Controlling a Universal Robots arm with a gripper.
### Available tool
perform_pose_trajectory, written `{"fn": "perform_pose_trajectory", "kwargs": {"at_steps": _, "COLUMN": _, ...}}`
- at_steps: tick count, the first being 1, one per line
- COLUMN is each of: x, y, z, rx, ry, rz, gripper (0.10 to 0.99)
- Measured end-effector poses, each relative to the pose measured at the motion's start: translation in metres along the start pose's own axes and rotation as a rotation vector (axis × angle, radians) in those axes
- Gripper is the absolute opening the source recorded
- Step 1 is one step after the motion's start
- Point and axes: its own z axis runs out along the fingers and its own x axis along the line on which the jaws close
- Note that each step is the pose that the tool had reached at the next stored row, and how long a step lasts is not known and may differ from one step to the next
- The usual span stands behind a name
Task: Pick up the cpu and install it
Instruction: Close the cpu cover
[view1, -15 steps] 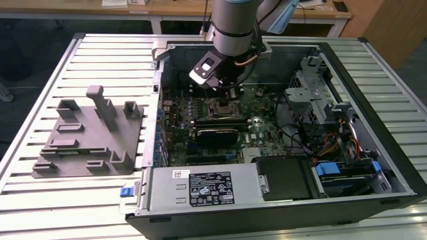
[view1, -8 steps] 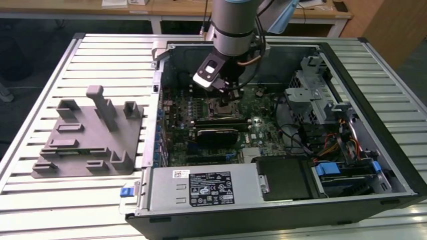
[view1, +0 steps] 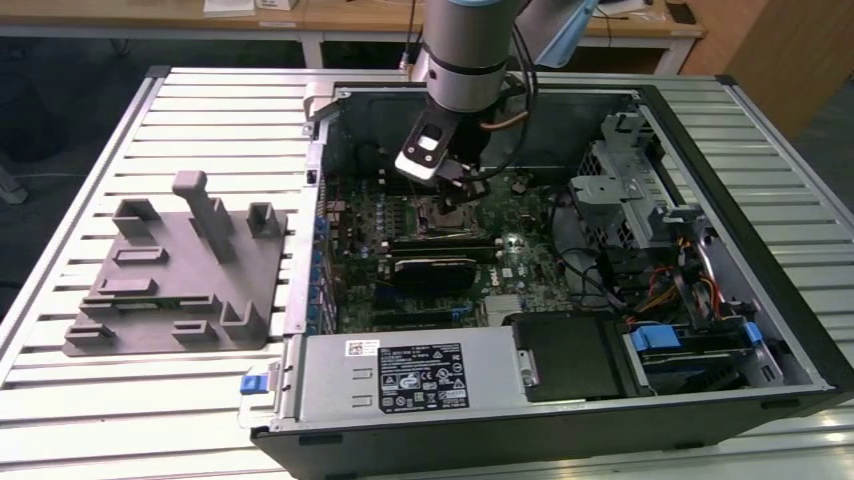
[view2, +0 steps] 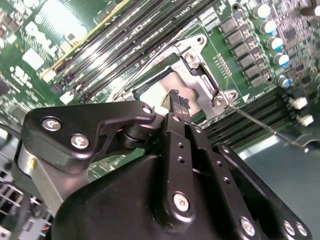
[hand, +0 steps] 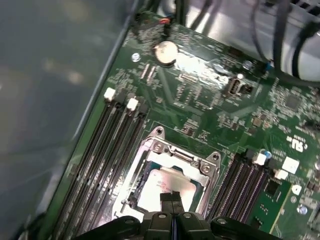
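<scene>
Jaws pressed together, fingertips (hand: 167, 198) directly over the cpu (hand: 158, 186); whether they touch it cannot be told. They hold nothing.

Cpu: silver top upward, lying flat inside the metal socket (hand: 172, 156) on the green motherboard (view1: 527, 235). Its corner is also visible past the closed fingertips in the second wrist view. Rows of dark memory slots (hand: 107, 150) run on both sides of the socket. A thin wire lever (view2: 252, 121) angles away from one socket corner.

Arm (view1: 461, 60): reaches down from above into the open computer case (view1: 534, 435), which lies on its side with the motherboard facing up. A grey power supply (view1: 400, 375) with a white-and-black label fills the near corner of the case. Coloured cables and a metal drive cage sit along the side at the exterior view's right.

Bench (view1: 80, 420): pale metal, ribbed in long parallel slats, carrying the case. A grey moulded holder (view1: 174, 270) with upright posts stands on the bench just beside the case, at the exterior view's left.

Room: light wooden desks (view1: 347, 20) stand behind the bench, with dark floor at the exterior view's left.
</scene>
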Motion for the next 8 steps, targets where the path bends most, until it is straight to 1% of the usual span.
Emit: {"fn": "perform_pose_trajectory", "kwargs": {"at_steps": 8, "x": 0.0, "y": 0.0, "z": 0.0003, "rx": 0.0, "ry": -0.0005, "rz": -0.145, "gripper": 0.106}}
